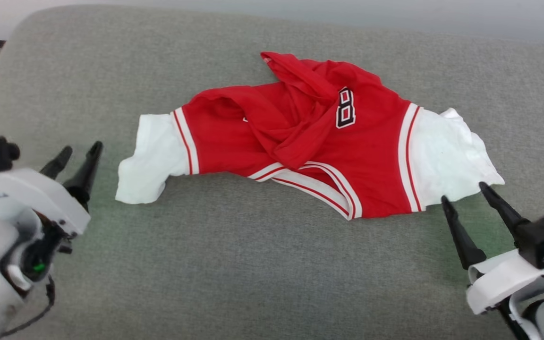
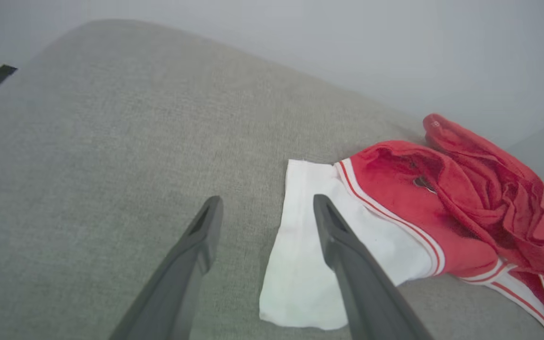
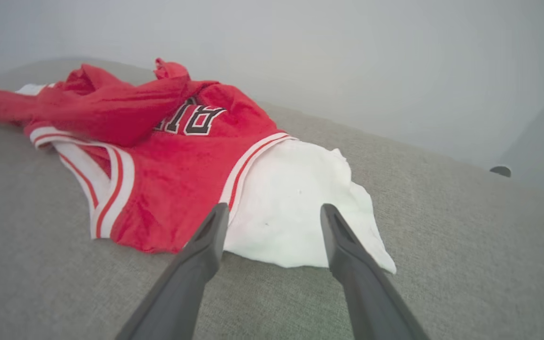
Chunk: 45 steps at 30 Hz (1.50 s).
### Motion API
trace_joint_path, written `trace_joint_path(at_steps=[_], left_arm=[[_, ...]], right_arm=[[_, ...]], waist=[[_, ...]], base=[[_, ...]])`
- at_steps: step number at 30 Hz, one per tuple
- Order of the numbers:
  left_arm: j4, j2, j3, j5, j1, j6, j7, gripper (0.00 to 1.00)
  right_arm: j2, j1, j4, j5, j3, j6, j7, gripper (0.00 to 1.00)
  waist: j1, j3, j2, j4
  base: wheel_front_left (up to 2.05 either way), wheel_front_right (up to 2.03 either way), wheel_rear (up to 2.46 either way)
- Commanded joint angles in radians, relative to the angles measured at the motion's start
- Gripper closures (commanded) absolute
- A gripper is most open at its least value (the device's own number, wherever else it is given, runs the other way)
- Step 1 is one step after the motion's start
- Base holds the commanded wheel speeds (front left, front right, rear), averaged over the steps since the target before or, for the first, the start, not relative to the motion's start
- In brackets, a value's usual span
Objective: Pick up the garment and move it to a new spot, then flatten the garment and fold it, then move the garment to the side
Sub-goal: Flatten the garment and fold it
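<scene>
Garment (image 1: 310, 141) crumpled at grey cushion's (image 1: 234, 264) middle, left end effector (image 1: 81, 148) and right end effector (image 1: 463, 191) both spread wide, empty, flanking it

Crumpled garment (image 1: 371, 156) on grey upholstered surface (image 1: 253, 264)

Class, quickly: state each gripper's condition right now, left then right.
Left gripper: open, holding nothing.
Right gripper: open, holding nothing.

Grey woven couch surface (image 1: 253, 264) runs up to a pale wall (image 3: 347, 56) behind it.
</scene>
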Motion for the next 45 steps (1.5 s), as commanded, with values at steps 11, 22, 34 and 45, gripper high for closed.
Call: trace_joint_path(at_steps=[11, 22, 34, 45], left_arm=[[-0.195, -0.266, 0.449, 0.558, 0.299, 0.099, -0.05, 0.0], [-0.289, -0.495, 0.684, 0.951, 0.471, 0.013, -0.05, 0.0], [-0.252, -0.565, 0.804, 1.108, 0.458, -0.114, -0.05, 0.0], [-0.302, -0.188, 0.345, 0.922, 0.147, -0.173, 0.211, 0.0]], right_arm=[[-0.529, -0.149, -0.2, 0.212, 0.401, -0.001, 0.344, 0.0], [-0.825, -0.419, -0.249, 0.379, 0.746, -0.001, 0.496, 0.0], [-0.783, -0.585, -0.066, 0.406, 0.963, -0.005, 0.404, 1.0], [-0.735, -0.697, -0.016, 0.438, 1.054, -0.004, 0.362, 1.0]], waist=[[0.0, 0.018, 0.0, 0.107], [0.0, 0.096, 0.0, 0.204], [0.0, 0.15, 0.0, 0.205], [0.0, 0.178, 0.0, 0.162]], base=[[0.0, 0.0, 0.0], [0.0, 0.0, 0.0], [0.0, 0.0, 0.0], [0.0, 0.0, 0.0]])
